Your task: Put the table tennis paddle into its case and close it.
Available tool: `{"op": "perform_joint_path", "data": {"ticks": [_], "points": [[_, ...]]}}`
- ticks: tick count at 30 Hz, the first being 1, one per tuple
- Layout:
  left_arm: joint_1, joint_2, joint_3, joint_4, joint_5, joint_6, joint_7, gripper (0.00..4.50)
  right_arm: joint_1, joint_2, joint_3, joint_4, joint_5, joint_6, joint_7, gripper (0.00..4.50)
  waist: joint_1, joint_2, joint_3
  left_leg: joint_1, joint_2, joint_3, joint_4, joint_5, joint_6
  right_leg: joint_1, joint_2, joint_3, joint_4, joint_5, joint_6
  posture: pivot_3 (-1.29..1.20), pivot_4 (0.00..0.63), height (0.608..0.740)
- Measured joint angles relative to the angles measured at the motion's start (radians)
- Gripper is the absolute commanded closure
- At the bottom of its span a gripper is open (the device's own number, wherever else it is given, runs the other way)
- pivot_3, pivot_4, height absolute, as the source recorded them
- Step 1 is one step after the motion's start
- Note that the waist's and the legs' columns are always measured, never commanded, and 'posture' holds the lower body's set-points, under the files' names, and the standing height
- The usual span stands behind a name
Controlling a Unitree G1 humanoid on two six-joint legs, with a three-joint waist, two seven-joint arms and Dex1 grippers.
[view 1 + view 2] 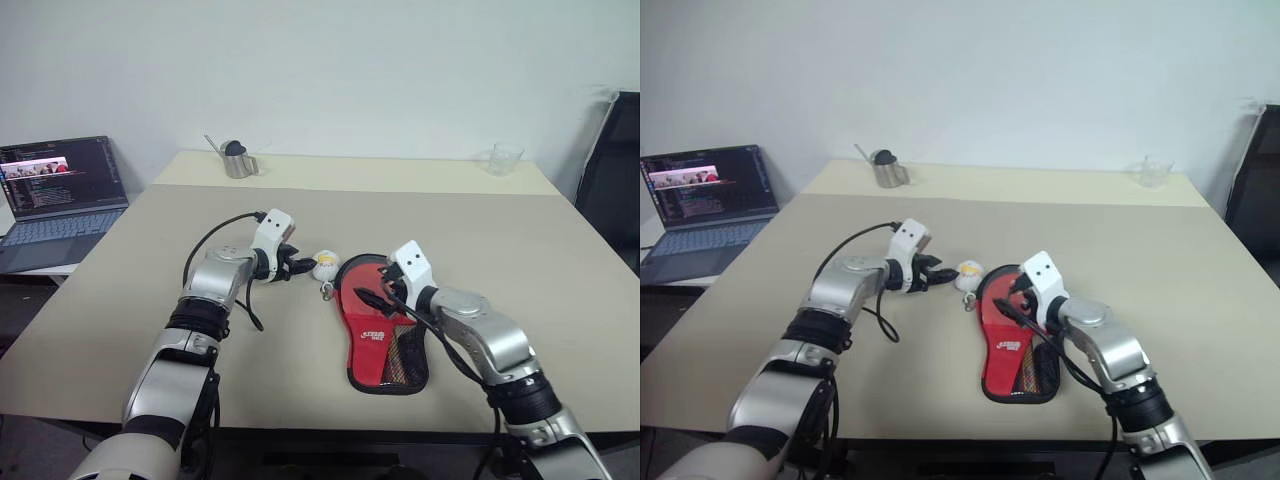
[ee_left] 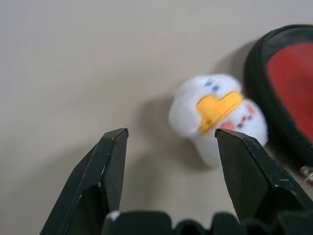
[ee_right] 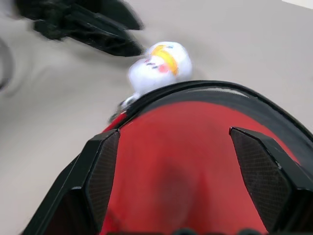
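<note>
The case [image 1: 383, 330] lies flat on the bench [image 1: 120, 290], red side up with its white logo and mesh pocket showing, its round end pointing away from me. It is my landmark for everything else. Just off that round end, on my left side, sits a small white plush charm [image 1: 326, 265] with a yellow patch; a short chain seems to tie it to the case, probably at the zip.

Whether the table tennis paddle is already inside I cannot tell: no red blade or pale handle is anywhere on the bench, and the case reads as fairly flat. My guess is that it is inside and the zip is what remains, but that is only a guess. I cannot see if the zip is run shut.

My left end effector [image 2: 171, 147] hovers just beside the charm, on the side away from the case, fingers apart and clamped on nothing. My right end effector [image 3: 173, 161] is over the round end of the case, fingers spread wide with the red fabric between them, gripping nothing.

So nothing is held yet. What is left, as I judge it: steady the case with my right, take the charm with my left, and draw the zip round.
</note>
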Motion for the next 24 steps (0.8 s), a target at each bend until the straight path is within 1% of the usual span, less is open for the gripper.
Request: {"op": "perform_joint_path", "data": {"ticks": [2, 5, 9, 16, 24], "points": [[0.000, -0.005, 0.004, -0.001, -0.002, 0.007, 0.006, 1.39, 0.000, 0.021, 0.003, 0.039, -0.022, -0.009, -0.019, 0.59, 0.001, 0.000, 0.000, 0.000, 0.000, 0.000, 0.000, 0.000, 0.000, 0.000, 0.000, 0.000, 0.000, 0.000, 0.000, 0.00, 0.150, 0.740], [0.001, -0.040, 0.013, -0.012, -0.009, 0.041, 0.013, 1.39, 0.003, 0.040, 0.006, 0.097, -0.037, -0.006, -0.027, 0.59, 0.001, 0.000, 0.000, 0.001, 0.000, 0.000, 0.000, 0.000, 0.000, 0.001, 0.000, 0.000, 0.000, 0.000, 0.000, 0.00, 0.150, 0.740], [0.001, -0.080, 0.023, -0.021, -0.026, 0.083, 0.026, 1.39, 0.003, 0.042, 0.015, 0.105, -0.040, -0.009, -0.004, 0.59, -0.002, 0.000, 0.000, 0.002, 0.000, 0.000, 0.000, 0.000, 0.000, 0.002, 0.000, 0.000, 0.000, 0.000, 0.001, 0.00, 0.150, 0.740], [0.001, -0.116, 0.030, -0.018, -0.025, 0.152, 0.072, 1.39, 0.000, 0.059, 0.016, 0.132, -0.060, -0.033, 0.004, 0.59, -0.005, 0.000, -0.001, 0.005, 0.000, 0.001, 0.000, 0.000, 0.000, 0.004, 0.001, 0.001, 0.001, 0.000, 0.002, 0.00, 0.150, 0.740], [-0.003, -0.155, 0.035, 0.027, -0.023, 0.170, 0.145, 1.39, -0.004, 0.067, 0.015, 0.143, -0.068, -0.038, 0.005, 0.59, -0.007, 0.000, -0.002, 0.006, 0.001, 0.000, 0.000, 0.000, 0.000, 0.005, 0.000, 0.001, 0.001, 0.000, 0.002, 0.00, 0.150, 0.740]]}}
